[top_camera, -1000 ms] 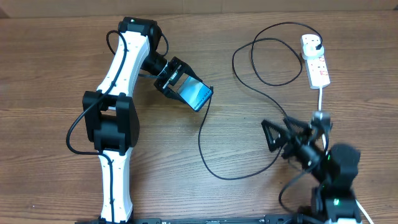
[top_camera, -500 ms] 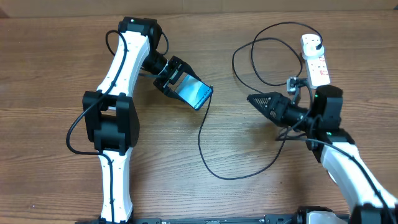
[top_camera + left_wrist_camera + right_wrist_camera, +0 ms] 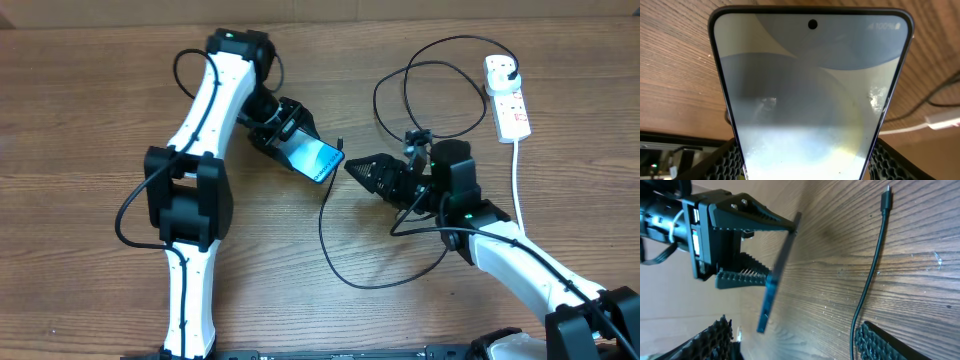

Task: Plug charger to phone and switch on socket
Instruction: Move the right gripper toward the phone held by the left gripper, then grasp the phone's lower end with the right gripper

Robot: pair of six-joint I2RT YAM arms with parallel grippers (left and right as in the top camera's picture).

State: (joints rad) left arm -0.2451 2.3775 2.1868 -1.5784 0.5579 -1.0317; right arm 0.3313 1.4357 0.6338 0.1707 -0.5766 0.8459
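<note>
Holding the phone (image 3: 320,158) tilted over the bench (image 3: 100,120).
The left fingers (image 3: 752,214) grasped it; the right fingers (image 3: 890,340) stood released nearby; the charger (image 3: 870,275) lay on the bench, tip apart from the phone.

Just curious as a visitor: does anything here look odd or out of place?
Nothing spilled or broken. The charger sprawls in loose loops, its tip lying unplugged, and the left gripper holds the phone tilted rather than flat.

I see the phone (image 3: 320,158) lifted and tilted, pale blue screen lit. The charger (image 3: 321,228), a thin black cable, loops across the wood, its connector tip (image 3: 886,200) free near the phone. Its plug (image 3: 510,67) sits in the white socket (image 3: 511,108), far right.
</note>
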